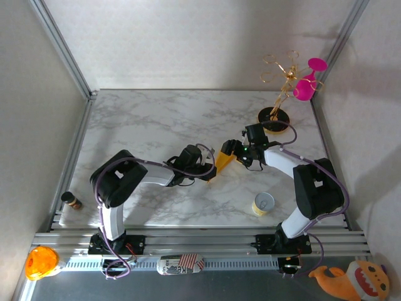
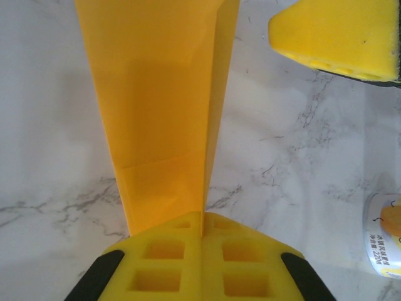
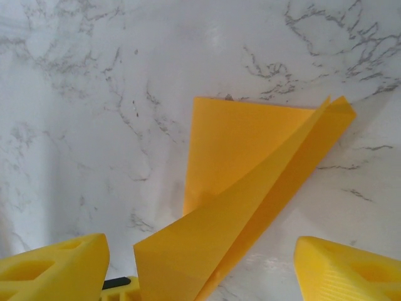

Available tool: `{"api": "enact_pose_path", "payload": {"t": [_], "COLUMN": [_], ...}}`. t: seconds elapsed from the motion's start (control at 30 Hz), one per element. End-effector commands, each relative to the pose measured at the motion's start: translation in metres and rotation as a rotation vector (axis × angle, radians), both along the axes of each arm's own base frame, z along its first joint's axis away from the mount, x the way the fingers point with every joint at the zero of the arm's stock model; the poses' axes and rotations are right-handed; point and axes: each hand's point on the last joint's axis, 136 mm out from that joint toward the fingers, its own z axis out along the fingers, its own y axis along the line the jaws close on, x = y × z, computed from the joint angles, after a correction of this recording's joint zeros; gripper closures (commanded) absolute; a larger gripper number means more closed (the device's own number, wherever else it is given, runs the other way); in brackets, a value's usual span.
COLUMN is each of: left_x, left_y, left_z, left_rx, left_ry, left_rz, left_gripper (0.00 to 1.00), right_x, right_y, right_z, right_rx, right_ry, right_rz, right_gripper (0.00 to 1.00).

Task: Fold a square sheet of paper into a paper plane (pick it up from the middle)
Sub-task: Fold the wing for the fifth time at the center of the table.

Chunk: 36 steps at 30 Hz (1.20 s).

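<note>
Our left arm stretches from its base at the near left corner up and across to the middle of the table (image 1: 144,119), elbow raised and forearm running low toward the right. The left gripper (image 1: 208,168) is clamped on the narrow end of the paper plane (image 1: 223,161), its yellow pads (image 2: 166,257) pressed together over the centre fold. Our right arm bends in from the near right, and the right gripper (image 1: 233,152) stands with its fingers (image 3: 56,266) spread wide on either side of the plane's broad end; we cannot tell whether they touch it. The plane lies at mid-table between the two grippers, one flap raised off the marble. Open marble runs behind and to the left, while a black-footed wire stand (image 1: 274,118) sits just behind the right wrist. A small tin (image 1: 263,204) stands near the right arm's base, its contents unclear, and a dark little bottle (image 1: 71,200) sits at the table's left edge.
</note>
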Motion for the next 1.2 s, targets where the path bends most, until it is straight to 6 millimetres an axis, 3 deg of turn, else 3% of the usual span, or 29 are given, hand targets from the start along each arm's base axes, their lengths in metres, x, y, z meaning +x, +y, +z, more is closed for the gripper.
{"api": "enact_pose_path", "payload": {"t": [0.0, 0.77, 1.17], "left_x": [0.002, -0.001, -0.001], "left_y": [-0.006, 0.000, 0.003], "left_z": [0.002, -0.016, -0.019], "left_rx": [-0.059, -0.158, -0.159], "left_ry": [0.076, 0.195, 0.210], "left_rz": [0.020, 0.120, 0.127], "left_gripper": [1.00, 1.00, 0.97], "right_x": [-0.009, -0.023, -0.029], "right_y": [-0.004, -0.002, -0.014], "right_z": [-0.003, -0.045, -0.084], "right_rx": [-0.033, -0.100, -0.271], "right_ry": [-0.030, 0.071, 0.198], "right_rz": [0.066, 0.161, 0.124], "right_gripper": [0.22, 0.24, 0.22]}}
